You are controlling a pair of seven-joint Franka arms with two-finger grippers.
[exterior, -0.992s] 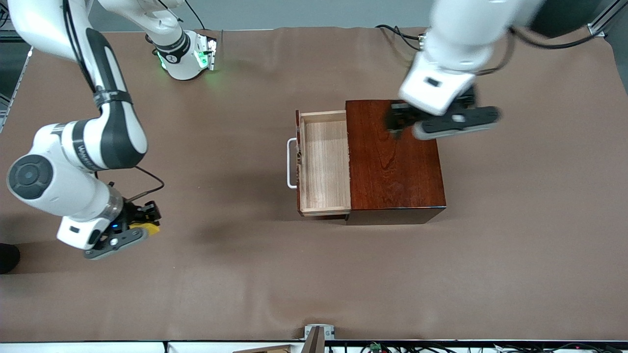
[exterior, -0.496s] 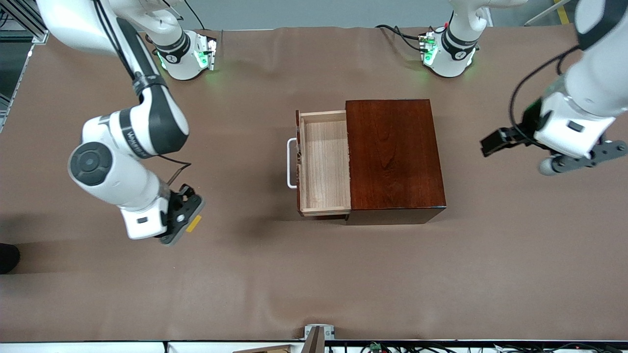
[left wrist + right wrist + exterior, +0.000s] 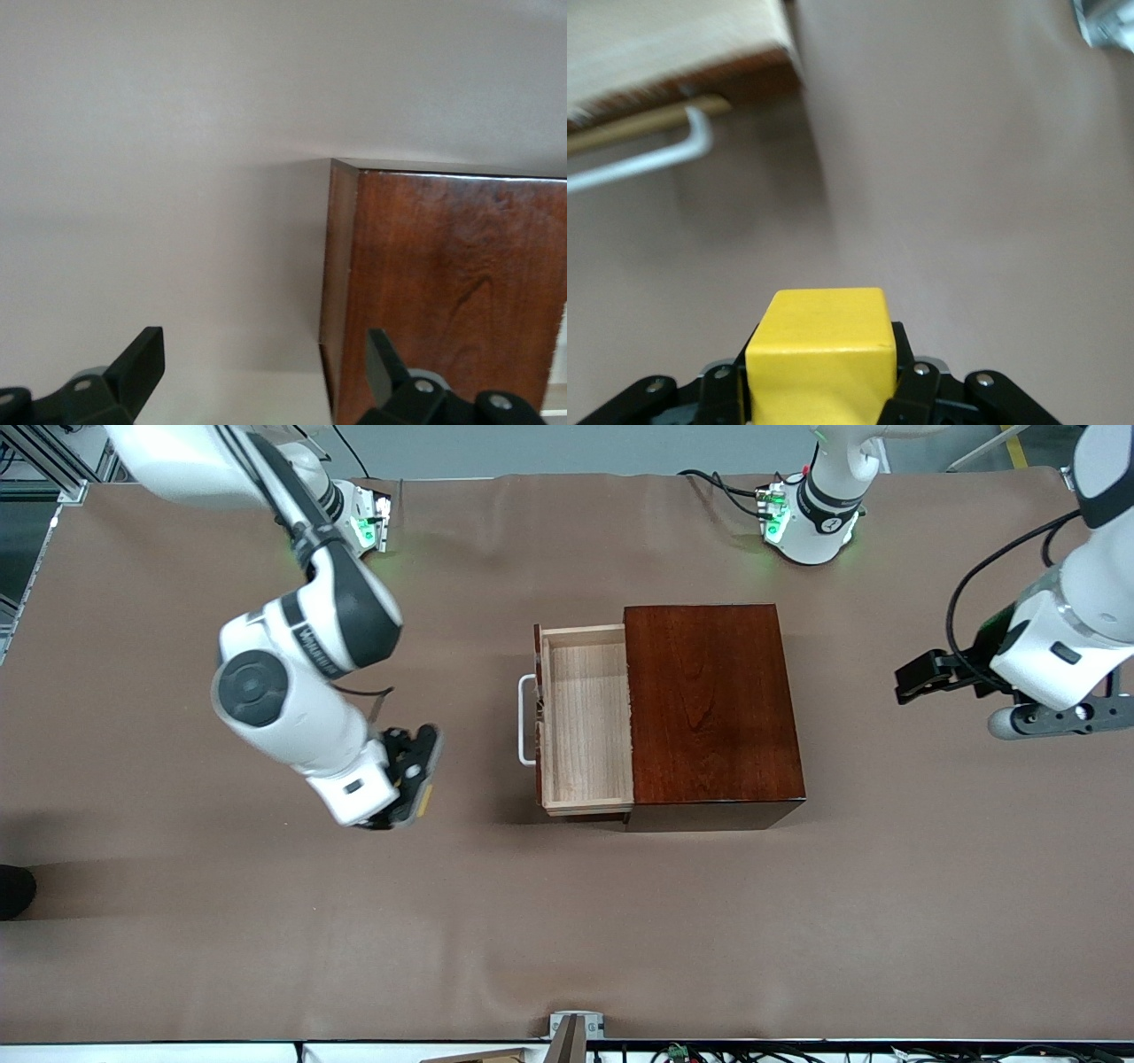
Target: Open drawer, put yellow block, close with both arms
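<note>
The light wooden drawer (image 3: 585,722) with its white bar handle (image 3: 526,720) is pulled out of the shiny dark red-brown wooden box (image 3: 713,713), so the opening part looks done. The drawer is empty inside. The right gripper (image 3: 409,779) is squeezed tight on the small bright yellow block (image 3: 822,350) (only a sliver of yellow shows from the front) and hangs over the brown table cover (image 3: 567,930), near the handle. The left gripper (image 3: 952,677) has its fingers spread wide with nothing in them, over the table toward the left arm's end, waiting. The block must go in the drawer, then both arms push it closed.
</note>
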